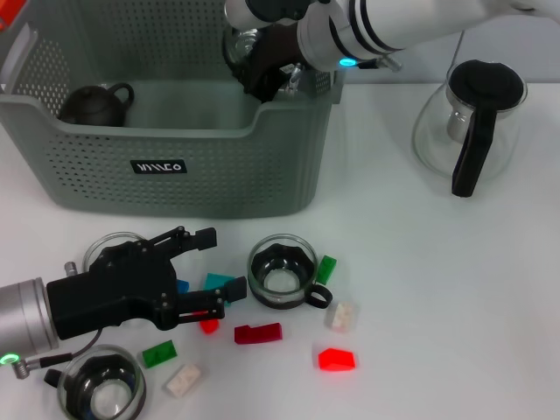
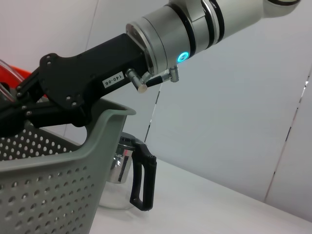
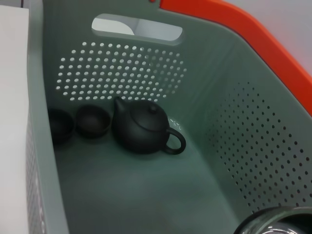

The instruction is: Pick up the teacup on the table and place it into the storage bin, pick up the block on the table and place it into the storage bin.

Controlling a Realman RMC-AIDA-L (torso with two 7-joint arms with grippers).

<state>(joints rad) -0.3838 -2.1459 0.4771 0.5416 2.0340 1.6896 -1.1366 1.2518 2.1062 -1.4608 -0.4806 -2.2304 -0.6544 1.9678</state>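
Care pays now: the right end effector (image 1: 262, 74), closed on a clear glass teacup (image 1: 241, 45), should lower inside the grey-green perforated plastic storage bin (image 1: 188, 171), clear of the dark teapot (image 1: 96, 103), before releasing, while the left end effector (image 1: 206, 267) waits open above the tabletop (image 1: 455, 289).

Right gripper (image 1: 262, 74) reaching down, jaws shut, left gripper (image 1: 206, 271) low, jaws apart

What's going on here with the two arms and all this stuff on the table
The right end effector holds a glass teacup over the right end of the storage bin, about to set it inside. A dark teapot and two small dark cups already sit at the bin's far end. The left end effector hovers open, low over the table among scattered blocks, near a teal block. More glass cups, including one mid-table, remain out. A glass pitcher stands to the right.
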